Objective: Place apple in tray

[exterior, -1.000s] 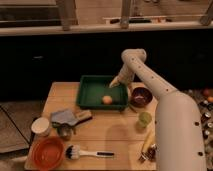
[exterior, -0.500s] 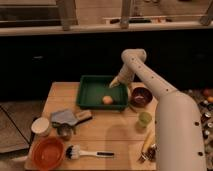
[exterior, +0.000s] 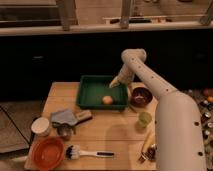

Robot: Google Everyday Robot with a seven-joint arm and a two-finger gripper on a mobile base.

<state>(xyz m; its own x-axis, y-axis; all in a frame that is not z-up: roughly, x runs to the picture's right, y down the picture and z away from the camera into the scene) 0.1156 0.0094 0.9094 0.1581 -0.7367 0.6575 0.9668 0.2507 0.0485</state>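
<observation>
Fingers (exterior: 114, 83) over tray (exterior: 92, 93) rear-right | state: cannot tell | apple (exterior: 107, 100) in tray, apart, front-left of them

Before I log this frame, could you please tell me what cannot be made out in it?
Camera view:
- The claw, above the tray's far right corner: whether it touches the rim cannot be told.
- The yellow object at the table's right edge: partly hidden by the robot's arm.
- The dark bowl: contents lost in shadow.
- Items at the right picture edge: cut off.
The apple lies plainly in the tray.
</observation>
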